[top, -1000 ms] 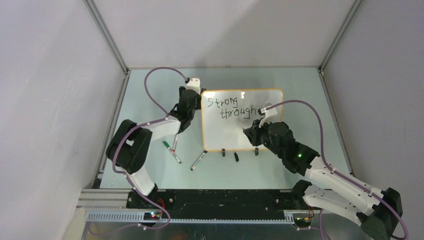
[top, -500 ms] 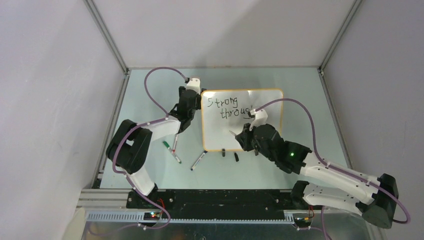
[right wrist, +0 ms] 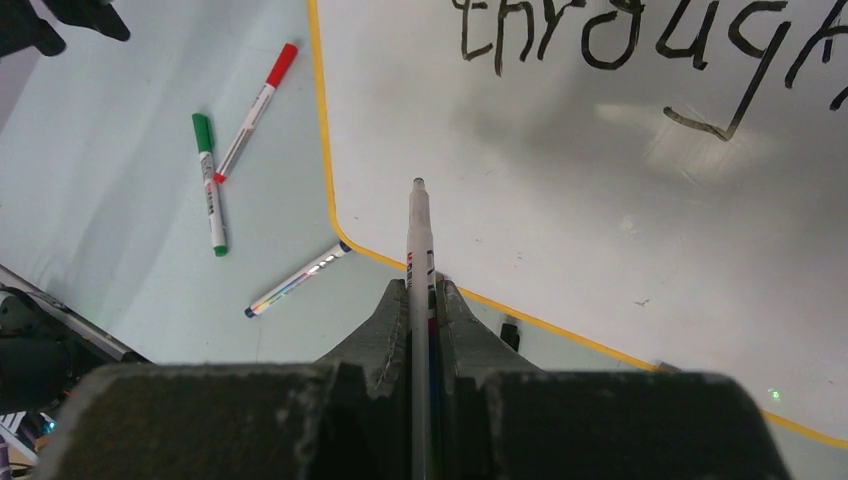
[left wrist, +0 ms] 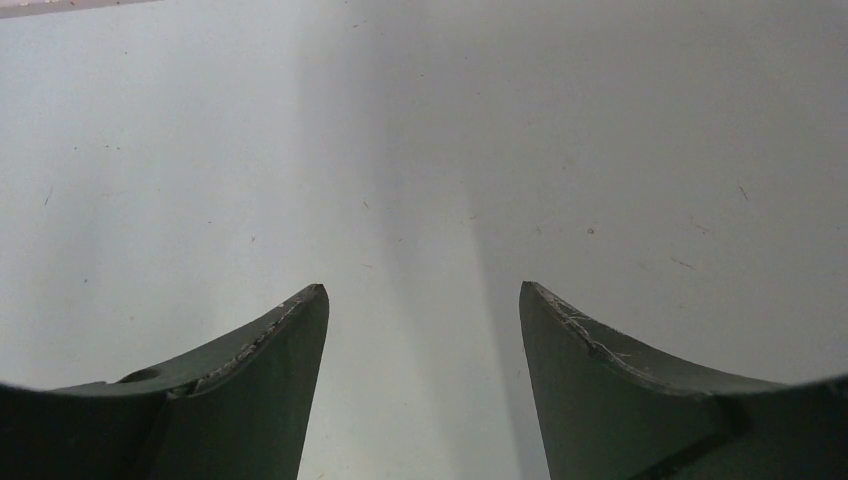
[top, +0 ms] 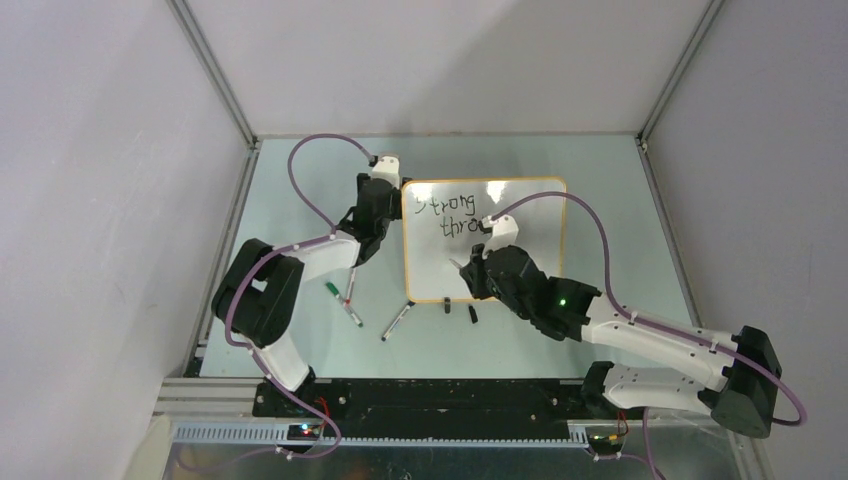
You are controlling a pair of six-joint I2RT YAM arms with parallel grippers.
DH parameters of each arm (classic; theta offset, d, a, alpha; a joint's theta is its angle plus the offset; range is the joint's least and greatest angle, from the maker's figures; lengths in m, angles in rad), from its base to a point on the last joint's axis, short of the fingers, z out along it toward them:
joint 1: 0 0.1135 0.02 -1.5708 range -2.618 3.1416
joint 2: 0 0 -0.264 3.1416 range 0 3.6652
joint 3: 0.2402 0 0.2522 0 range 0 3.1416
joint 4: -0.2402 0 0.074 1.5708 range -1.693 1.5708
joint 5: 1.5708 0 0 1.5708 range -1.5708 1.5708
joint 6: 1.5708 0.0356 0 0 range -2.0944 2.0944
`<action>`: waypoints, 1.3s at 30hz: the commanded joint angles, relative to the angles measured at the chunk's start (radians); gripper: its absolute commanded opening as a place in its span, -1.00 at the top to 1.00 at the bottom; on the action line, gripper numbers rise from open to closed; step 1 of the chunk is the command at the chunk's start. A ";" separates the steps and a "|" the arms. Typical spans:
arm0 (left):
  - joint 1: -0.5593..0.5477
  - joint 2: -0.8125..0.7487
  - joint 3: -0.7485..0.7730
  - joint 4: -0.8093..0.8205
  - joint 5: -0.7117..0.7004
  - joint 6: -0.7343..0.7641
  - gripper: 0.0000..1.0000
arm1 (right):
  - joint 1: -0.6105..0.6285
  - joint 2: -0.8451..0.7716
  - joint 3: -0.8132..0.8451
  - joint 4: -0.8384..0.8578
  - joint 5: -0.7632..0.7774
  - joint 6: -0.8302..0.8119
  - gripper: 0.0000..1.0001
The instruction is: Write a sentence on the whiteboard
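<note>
While the right arm reaches in from the near right corner and bends left across the bottom edge of the glossy white whiteboard with the thin orange-yellow rim [top: 535,240], its right gripper [right wrist: 420,292] hangs over the board's lower left area. The claw is pressed tight on a slim white marker with a grey tip [right wrist: 419,235] that pokes out straight ahead of the fingers. I honestly can't tell if the tip touches the board or just floats above it. The left arm stretches forward along the board's left side. Its left gripper [left wrist: 422,292] sits just off the top left corner with the jaws spread wide, nothing between them, just the pale green table [top: 600,190] underneath. The board lies flat in the middle of the table, and the black handwritten sentence [right wrist: 600,35] runs across its upper part. From the right wrist you can read "through"; from the top you get "trong" with "thro" under it, the rest hidden behind the arm. Left of the board there's a green-capped marker [right wrist: 210,185] beside a red-capped marker [right wrist: 255,110], and a third pen with coloured print [right wrist: 295,280] lies just off the bottom left corner. A small black clip foot [right wrist: 510,330] sits at the board's near edge. The print on the held marker is too small to read.
</note>
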 commanded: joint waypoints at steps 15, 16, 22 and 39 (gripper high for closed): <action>0.012 -0.007 0.022 0.040 0.029 -0.018 -0.53 | 0.014 0.105 0.130 0.070 0.061 -0.077 1.00; 0.013 -0.006 0.022 0.040 0.031 -0.017 -0.53 | 0.014 0.108 0.132 0.064 0.061 -0.076 1.00; 0.013 -0.010 0.015 0.048 0.037 -0.016 -0.54 | 0.014 0.134 0.136 0.044 0.086 -0.064 1.00; 0.013 -0.011 0.013 0.052 0.037 -0.015 -0.56 | 0.008 0.175 0.137 0.046 0.118 -0.048 1.00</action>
